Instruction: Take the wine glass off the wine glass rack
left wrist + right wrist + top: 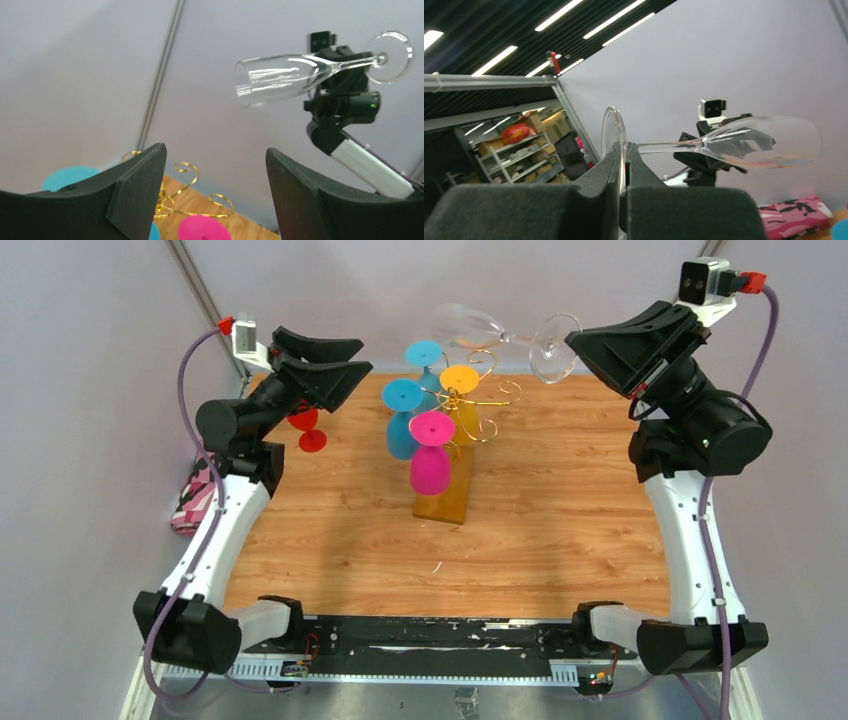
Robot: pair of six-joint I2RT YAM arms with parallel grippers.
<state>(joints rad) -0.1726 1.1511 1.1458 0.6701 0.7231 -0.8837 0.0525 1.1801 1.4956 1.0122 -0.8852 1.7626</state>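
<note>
Right fingers (pixel 594 200) on wine glass (pixel 764 142), rack (pixel 441 504) nearby

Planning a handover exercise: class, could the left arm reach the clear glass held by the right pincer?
Probably yes. The left pincer stands open, roughly facing the clear glass with only air between; the wine glass rack sits lower. The right pincer grips the glass's foot.

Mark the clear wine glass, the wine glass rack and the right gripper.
clear wine glass (pixel 275 80), left wrist view, on its bowl.
wine glass rack (pixel 448 508), top view, on its base.
right gripper (pixel 625 150), right wrist view, between its fingertips.
</note>
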